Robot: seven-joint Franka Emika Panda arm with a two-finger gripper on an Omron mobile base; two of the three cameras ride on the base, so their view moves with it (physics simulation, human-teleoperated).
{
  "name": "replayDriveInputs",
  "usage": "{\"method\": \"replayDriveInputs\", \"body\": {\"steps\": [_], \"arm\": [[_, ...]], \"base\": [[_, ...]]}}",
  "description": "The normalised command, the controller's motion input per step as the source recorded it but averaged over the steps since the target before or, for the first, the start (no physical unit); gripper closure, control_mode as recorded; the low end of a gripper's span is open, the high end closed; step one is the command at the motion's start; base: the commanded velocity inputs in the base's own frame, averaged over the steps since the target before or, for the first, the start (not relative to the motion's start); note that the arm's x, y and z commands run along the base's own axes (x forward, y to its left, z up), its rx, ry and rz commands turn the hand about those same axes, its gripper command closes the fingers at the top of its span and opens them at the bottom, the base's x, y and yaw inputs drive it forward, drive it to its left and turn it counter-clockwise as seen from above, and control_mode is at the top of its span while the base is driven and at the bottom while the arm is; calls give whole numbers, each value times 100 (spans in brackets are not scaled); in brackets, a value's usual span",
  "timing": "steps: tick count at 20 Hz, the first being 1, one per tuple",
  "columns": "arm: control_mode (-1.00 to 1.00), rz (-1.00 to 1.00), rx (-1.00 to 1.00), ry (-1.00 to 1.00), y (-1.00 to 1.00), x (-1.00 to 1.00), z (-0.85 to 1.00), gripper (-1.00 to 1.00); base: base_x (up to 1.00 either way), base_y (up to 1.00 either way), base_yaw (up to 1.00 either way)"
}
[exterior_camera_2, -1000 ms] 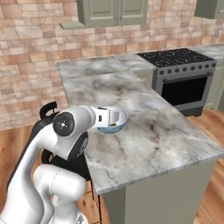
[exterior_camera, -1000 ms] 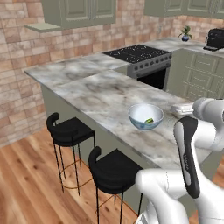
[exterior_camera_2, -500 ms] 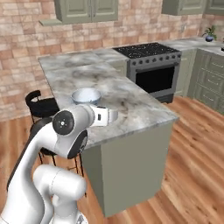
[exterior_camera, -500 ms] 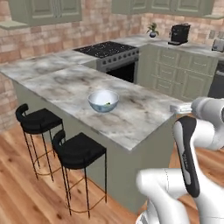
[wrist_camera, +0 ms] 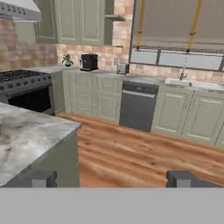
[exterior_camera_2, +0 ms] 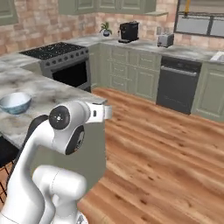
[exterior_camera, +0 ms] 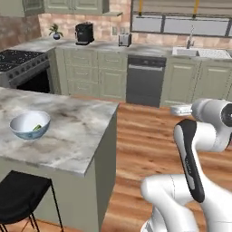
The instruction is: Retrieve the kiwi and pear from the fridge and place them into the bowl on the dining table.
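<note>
1. From the left base view I see the bowl (exterior_camera: 30, 125) sitting on the dining table (exterior_camera: 72, 136), with a bit of green, the kiwi (exterior_camera: 37, 128), lying inside it. A black stool (exterior_camera: 20, 199) stands below the table edge. My arm's hand end (exterior_camera: 180, 109) points at the far cabinets.
2. From the right base view, the bowl (exterior_camera_2: 15, 103) rests on the marble top at far left, the stove (exterior_camera_2: 57, 51) behind it. A coffee machine (exterior_camera_2: 129, 31) and toaster (exterior_camera_2: 165, 40) sit on the back counter, to the left of the dishwasher (exterior_camera_2: 174, 84).
3. In the hand view, the gripper (wrist_camera: 111, 178) has its fingertips (wrist_camera: 40, 178) spread wide with nothing between them, facing the wooden floor (wrist_camera: 144, 153) and dishwasher (wrist_camera: 138, 106).
</note>
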Motion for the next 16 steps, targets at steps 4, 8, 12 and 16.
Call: {"method": "replayDriveInputs", "body": {"steps": [4, 8, 12, 16], "arm": [[100, 0, 0, 0, 0, 0, 0, -100], [100, 0, 0, 0, 0, 0, 0, -100], [100, 0, 0, 0, 0, 0, 0, -100], [100, 0, 0, 0, 0, 0, 0, -100]], "base": [[6, 0, -83], [0, 0, -77], [0, 0, -74], [0, 0, -67]]}}
